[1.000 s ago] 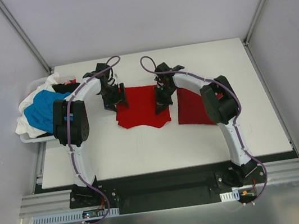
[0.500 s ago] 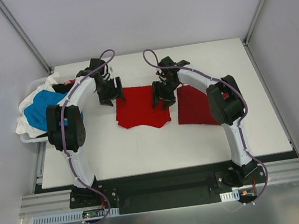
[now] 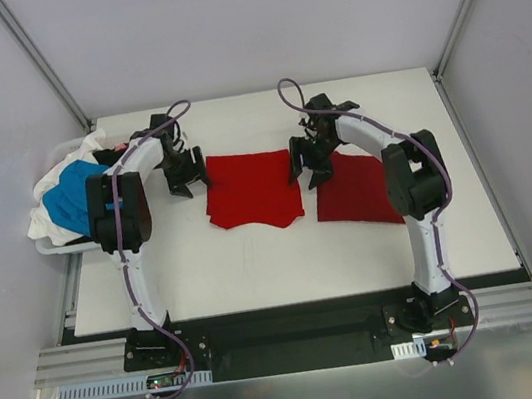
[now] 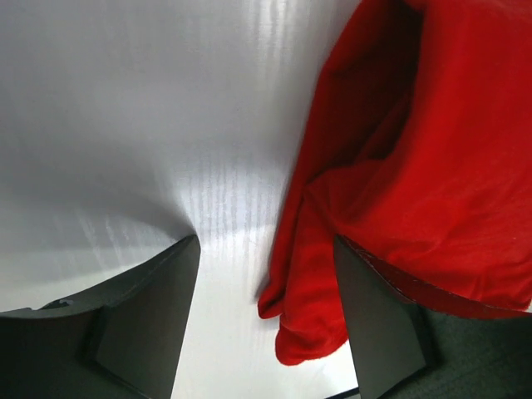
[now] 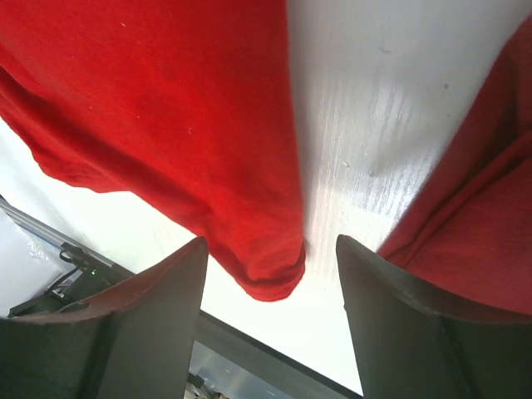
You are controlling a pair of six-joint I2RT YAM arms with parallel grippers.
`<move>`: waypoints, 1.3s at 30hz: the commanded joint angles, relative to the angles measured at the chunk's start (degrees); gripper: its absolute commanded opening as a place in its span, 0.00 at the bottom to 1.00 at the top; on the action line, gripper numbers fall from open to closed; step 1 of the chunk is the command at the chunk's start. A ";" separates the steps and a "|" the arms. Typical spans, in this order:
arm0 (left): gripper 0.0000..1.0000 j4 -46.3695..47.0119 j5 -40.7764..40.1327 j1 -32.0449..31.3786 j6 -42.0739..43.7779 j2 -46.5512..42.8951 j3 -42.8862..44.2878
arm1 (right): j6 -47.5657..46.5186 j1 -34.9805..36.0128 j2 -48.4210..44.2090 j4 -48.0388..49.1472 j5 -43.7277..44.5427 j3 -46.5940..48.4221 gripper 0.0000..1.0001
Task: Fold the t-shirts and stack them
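Red folded t-shirt (image 3: 251,190) lies flat mid-frame on tabletop (image 3: 256,262); 2nd, darker red one (image 3: 356,190) sits just to its right. Blue/white/black pile (image 3: 68,195) at left edge. L tool (image 3: 186,180) & R tool (image 3: 307,165) flank centre shirt, both spread wide, gripping nothing.

The flat white rectangular table (image 3: 256,262) carries a bright red folded cloth t-shirt (image 3: 251,190) at centre; a second folded red t-shirt (image 3: 356,193) lies just right of it, apart.
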 commanded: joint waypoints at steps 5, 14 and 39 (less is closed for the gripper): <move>0.67 -0.30 4.21 -0.42 0.08 2.52 2.31 | -2.53 -1.08 4.06 0.13 -2.42 3.34 0.68; 0.67 -0.39 6.14 -1.29 -0.01 3.32 3.10 | -0.34 -0.82 5.21 5.48 -4.53 -0.96 0.68; 0.12 3.39 7.99 -10.00 -3.43 1.30 -2.52 | 7.76 8.68 7.49 12.53 -7.26 0.35 0.01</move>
